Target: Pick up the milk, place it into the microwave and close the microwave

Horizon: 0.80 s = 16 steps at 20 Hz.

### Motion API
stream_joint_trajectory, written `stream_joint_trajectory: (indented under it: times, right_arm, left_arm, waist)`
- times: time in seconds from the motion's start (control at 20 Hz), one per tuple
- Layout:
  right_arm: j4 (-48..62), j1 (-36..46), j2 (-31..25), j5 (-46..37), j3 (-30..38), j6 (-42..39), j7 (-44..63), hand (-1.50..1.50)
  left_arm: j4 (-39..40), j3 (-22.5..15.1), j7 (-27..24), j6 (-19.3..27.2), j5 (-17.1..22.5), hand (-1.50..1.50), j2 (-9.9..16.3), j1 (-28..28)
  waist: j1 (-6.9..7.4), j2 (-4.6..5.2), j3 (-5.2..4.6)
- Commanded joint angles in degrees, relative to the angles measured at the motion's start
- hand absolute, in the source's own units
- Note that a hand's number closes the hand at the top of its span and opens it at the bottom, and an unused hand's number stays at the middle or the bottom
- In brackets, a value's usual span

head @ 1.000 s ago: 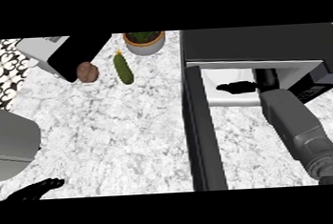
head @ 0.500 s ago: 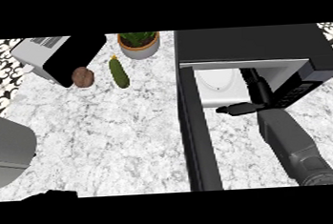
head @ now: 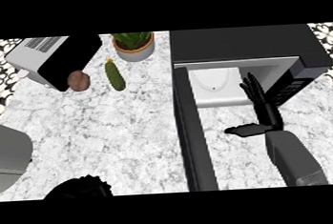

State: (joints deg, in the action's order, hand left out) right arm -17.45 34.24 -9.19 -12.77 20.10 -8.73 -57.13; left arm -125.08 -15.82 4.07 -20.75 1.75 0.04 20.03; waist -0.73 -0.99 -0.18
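The right hand [head: 262, 110] is drawing back out of the mouth of the microwave [head: 245, 44], which stands at the far right of the marble table [head: 114, 131]. Its fingers are straight and spread wide, pointing into the opening, with the thumb stuck out to the left; it holds nothing. The microwave door [head: 193, 136] is swung open and stretches toward the near edge, just left of the right forearm. Inside the lit cavity a pale rounded shape shows at the back; whether that is the milk cannot be told from this view.

The left hand [head: 78, 187] appears only as a dark mass at the near left edge, and the set of its fingers cannot be told.

At the far left lie a toaster [head: 36, 54], a brown potato [head: 79, 81], a cucumber [head: 115, 76] and a potted plant [head: 133, 45].
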Motion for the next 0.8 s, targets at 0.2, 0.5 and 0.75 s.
stream_joint_trajectory:
  times: [0.2, 0.5, 0.75]
  right_arm:
    - [-10.9, -15.0, -3.1, 2.5, -1.1, -5.7, -1.3, -1.5]
    - [-20.9, -24.7, -5.3, 5.0, -2.8, -10.2, 0.0, -1.5]
    - [-31.5, -35.1, -7.6, 8.3, -3.7, -14.2, -1.3, -1.5]
  left_arm:
    - [5.7, -10.6, 1.9, 8.6, -7.7, 1.5, 0.0, -7.7]
    - [20.1, -15.7, 0.5, 14.2, -10.3, 1.5, 0.0, -21.3]
    - [30.5, -19.9, -3.6, 15.4, -13.4, 1.5, 0.0, -23.2]
  waist:
    - [-2.02, 0.21, 0.04]
    - [-2.32, 0.67, 0.05]
    - [-2.5, 0.58, 0.0]
